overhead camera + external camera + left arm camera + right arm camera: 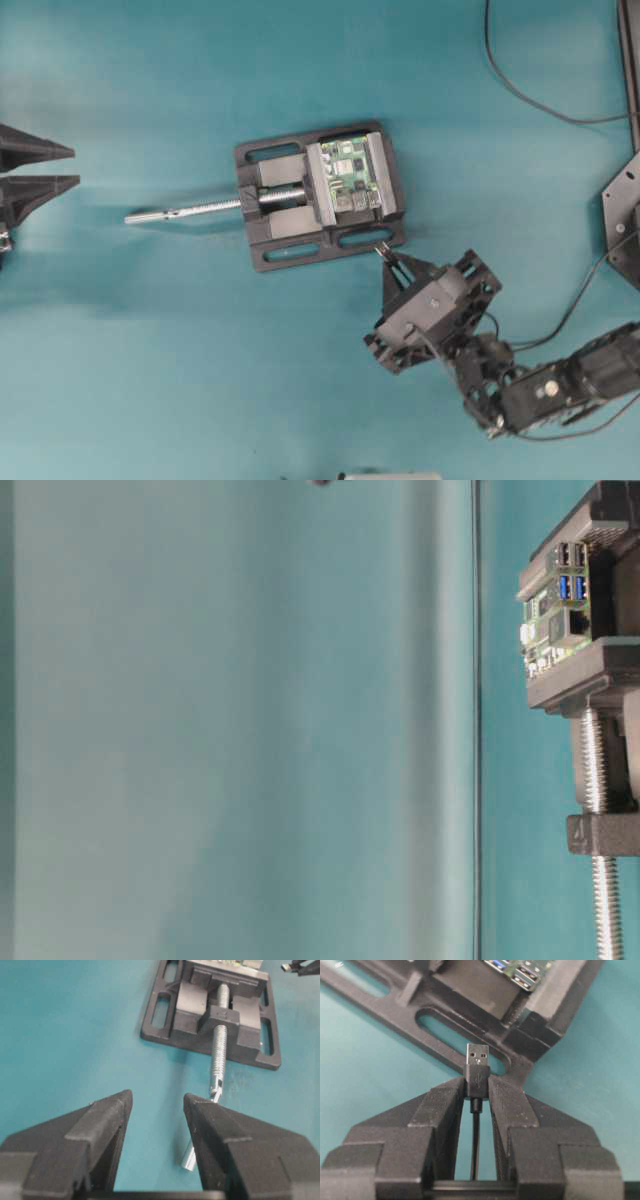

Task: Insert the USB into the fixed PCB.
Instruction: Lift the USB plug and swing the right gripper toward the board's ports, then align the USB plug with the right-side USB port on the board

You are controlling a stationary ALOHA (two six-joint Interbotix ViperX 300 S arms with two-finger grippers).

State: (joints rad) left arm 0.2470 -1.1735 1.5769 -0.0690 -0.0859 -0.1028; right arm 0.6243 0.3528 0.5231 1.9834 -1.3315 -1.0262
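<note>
The USB [477, 1069] is a black plug with a metal tip, pinched between the fingertips of my right gripper [477, 1086], and its thin cable runs back between the fingers. From overhead, the right gripper [385, 254] sits at the vise's near right corner with the metal tip pointing toward the fixed PCB [355, 172]. The green PCB [553, 605] is clamped in the vise, and its silver and blue ports [520, 972] face the plug from a short distance. My left gripper [157, 1102] is open and empty, far to the left [72, 166].
The black vise [285, 205] holds the board, and its silver screw rod [185, 211] sticks out to the left toward my left gripper. A thicker black cable [520, 92] curves across the top right. A black arm mount [622, 200] stands at the right edge.
</note>
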